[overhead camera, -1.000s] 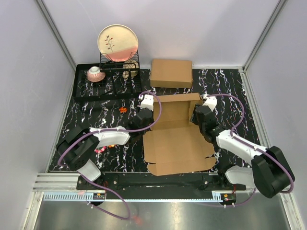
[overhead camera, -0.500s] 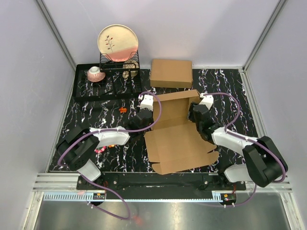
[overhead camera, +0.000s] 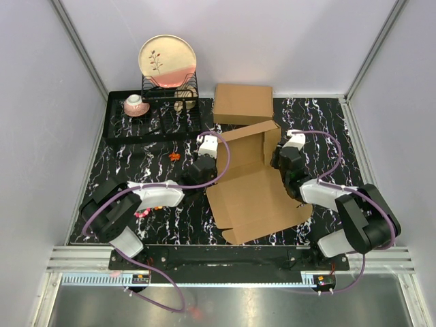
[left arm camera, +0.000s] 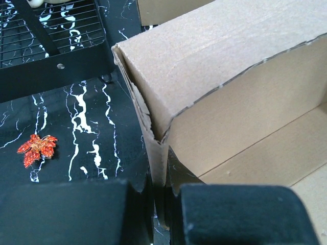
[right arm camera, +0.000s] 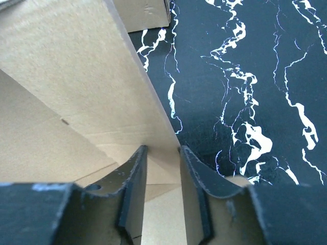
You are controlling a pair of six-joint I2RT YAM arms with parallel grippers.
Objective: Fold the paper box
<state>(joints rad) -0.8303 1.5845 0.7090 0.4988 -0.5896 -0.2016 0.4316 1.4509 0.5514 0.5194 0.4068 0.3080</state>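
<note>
Plainly, the paper box (overhead camera: 255,194) lies at the middle of the black marbled desk (overhead camera: 320,129), half formed. Its broad flat panel spreads toward 6 o'clock with the lower corner swung toward 5 o'clock. Its rear wall and both side walls stand up at the 12 o'clock end. The left claw (left arm camera: 159,191) is at the box's 9 o'clock side, closed tight on the upright left wall. One dark finger sits on the outside and the other inside, where that wall meets the rear wall at a ragged corner. The right claw (right arm camera: 162,153) is at the 3 o'clock side, its two fingers straddling the right wall with a narrow gap between them. The wall's edge runs against the outer finger; whether the claw is actually pinching the board I cannot tell. A second, made-up cardboard box (overhead camera: 242,103) sits apart at 12 o'clock. At 10 o'clock from the paper box a wire rack (overhead camera: 170,92) holds a cream plate (overhead camera: 167,60) on edge. A small red leaf (left arm camera: 37,148) lies on the desk just left of the left claw.
</note>
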